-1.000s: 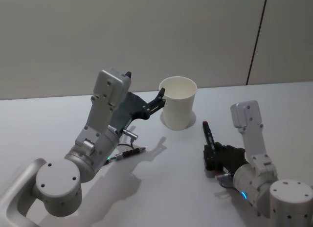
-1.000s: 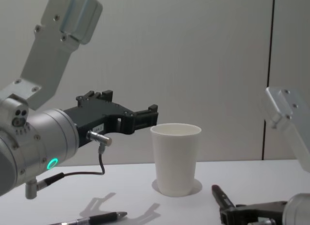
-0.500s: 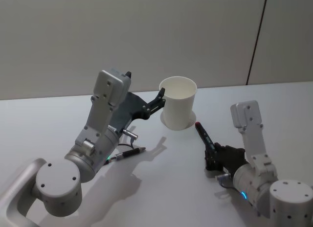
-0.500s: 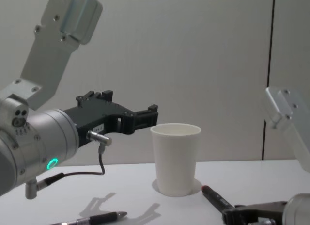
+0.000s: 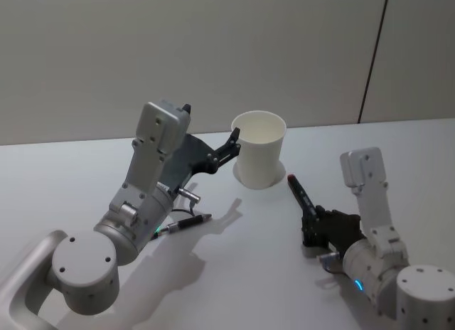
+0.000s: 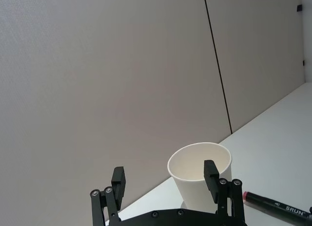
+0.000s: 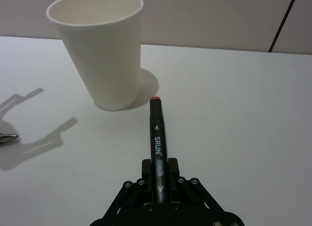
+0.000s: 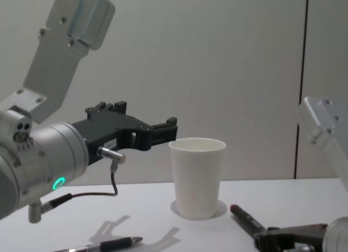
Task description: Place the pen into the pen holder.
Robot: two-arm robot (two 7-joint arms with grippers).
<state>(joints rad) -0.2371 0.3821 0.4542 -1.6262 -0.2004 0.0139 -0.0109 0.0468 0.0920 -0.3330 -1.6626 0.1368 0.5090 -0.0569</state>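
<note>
Pinching pen (image 5: 298,195), right gripper (image 5: 311,217) (near cup (image 5: 259,156)); left gripper (image 5: 231,144) hovers.

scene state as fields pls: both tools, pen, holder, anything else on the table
right tool: shut on pen, low near the table, right of the pen holder
pen: black marker, red end aimed at the holder's base, apart from it
pen holder: white paper cup, upright
left tool: open, empty, raised beside the holder's rim, on its left
second pen: lying on the table under the left arm
status: pen not yet in holder
</note>
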